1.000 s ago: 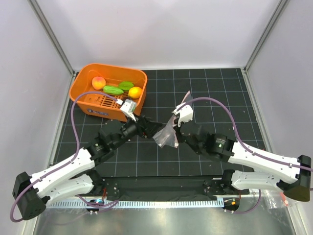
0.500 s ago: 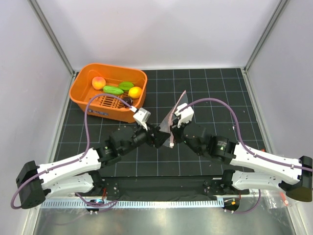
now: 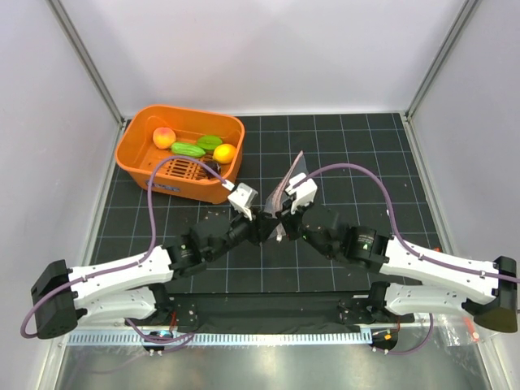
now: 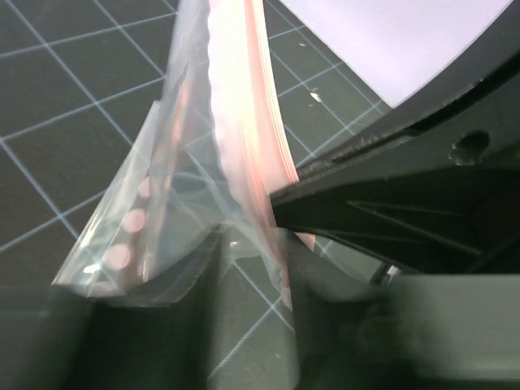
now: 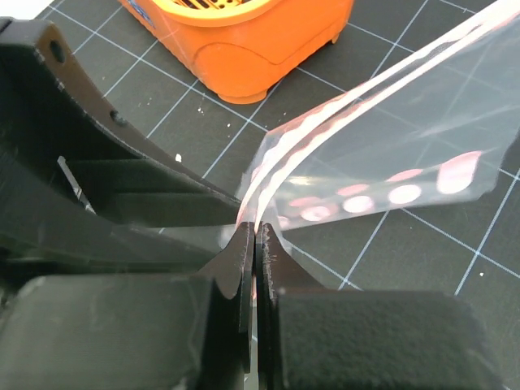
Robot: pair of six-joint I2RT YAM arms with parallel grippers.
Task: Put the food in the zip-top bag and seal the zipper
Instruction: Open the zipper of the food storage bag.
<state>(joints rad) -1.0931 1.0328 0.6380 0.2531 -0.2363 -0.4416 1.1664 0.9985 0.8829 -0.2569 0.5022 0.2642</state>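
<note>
Bag (image 5: 406, 138) is being pinched at its strip (image 5: 280, 162) by the right tool (image 5: 254, 231) and straddled by the spread left tool (image 4: 252, 256).

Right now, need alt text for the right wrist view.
The right gripper is shut on the edge of a clear, crinkly plastic zip-top bag at its thin pink-red zipper strip. The black left gripper flanks the bag on the left; an orange plastic basket stands behind.
</note>
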